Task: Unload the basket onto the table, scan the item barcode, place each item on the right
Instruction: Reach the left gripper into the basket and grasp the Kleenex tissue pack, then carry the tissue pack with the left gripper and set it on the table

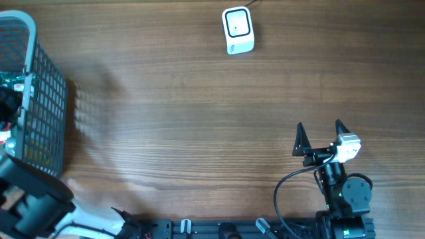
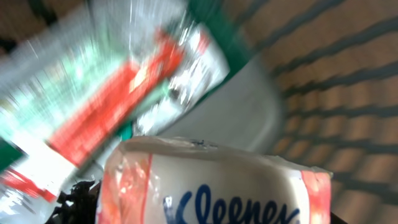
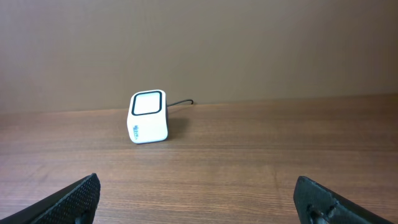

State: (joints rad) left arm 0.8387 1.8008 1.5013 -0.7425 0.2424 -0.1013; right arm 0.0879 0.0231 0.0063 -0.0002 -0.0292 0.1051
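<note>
**One scanner, one basket, two grippers: the item sits inside the basket**

One grey mesh basket (image 1: 46, 113) stands at the left border of the overhead view, partly cut off by it. One white scanner (image 1: 238, 30) sits near the table's far edge with its dark-framed window facing up, and one thin cable runs off behind it. Two arms are at the near edge of the table.

The left gripper (image 1: 6, 106) is down inside the basket. Its wrist camera shows two items. One is a Kleenex pack (image 2: 217, 186), white with orange ends, pressed close to the lens and filling the lower frame. The other is a blurred green, red and white packet (image 2: 124, 93) behind it. The basket's mesh wall rises just beside them on the right. A dark part shows at the pack's lower left corner, but I cannot tell whether the fingers are closed on the pack or merely near it.

The right gripper (image 1: 320, 133) hovers low over the near right of the table (image 1: 199, 119) with its two black fingers spread wide and nothing between them. It points toward the scanner and is well apart from it.

Bare wood lies between the basket, the scanner and the right gripper. Inside the basket the mesh walls stand close around the items.
</note>
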